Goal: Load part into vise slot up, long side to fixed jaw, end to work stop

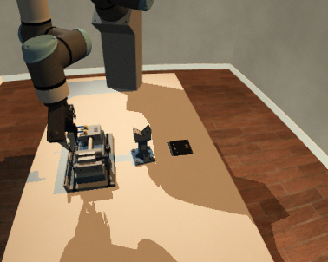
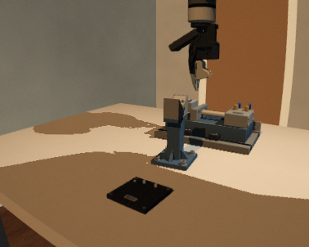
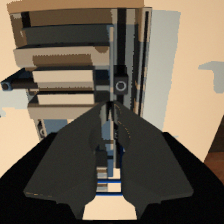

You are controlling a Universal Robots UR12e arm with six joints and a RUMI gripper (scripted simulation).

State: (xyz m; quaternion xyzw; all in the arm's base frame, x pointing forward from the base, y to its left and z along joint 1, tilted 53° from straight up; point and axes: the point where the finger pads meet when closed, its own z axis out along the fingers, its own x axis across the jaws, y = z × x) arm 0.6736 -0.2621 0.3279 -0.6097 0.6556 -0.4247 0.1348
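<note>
My gripper [image 1: 70, 147] [image 2: 197, 87] [image 3: 110, 102] is shut and empty above the cylinder side of the vise. The part [image 3: 62, 76] seems to lie between the jaws: two pale strips with a dark lengthwise groove, which looks like its slot facing up. It is too small to be sure. The fixed jaw [image 3: 70, 50] is beyond it in the wrist view, with a thin dark line between them. The moving jaw [image 3: 65, 111] is on the near side. I cannot tell whether the part touches the fixed jaw or the work stop. The infeed plate [image 1: 180, 147] [image 2: 139, 198] is empty.
The V-block [image 1: 141, 135] [image 2: 172, 109] stands on its post between the vise and the infeed plate, with no part visible in it. The air cylinder [image 1: 92, 129] [image 2: 239, 117] with its fittings sits at the vise's far end in the top view.
</note>
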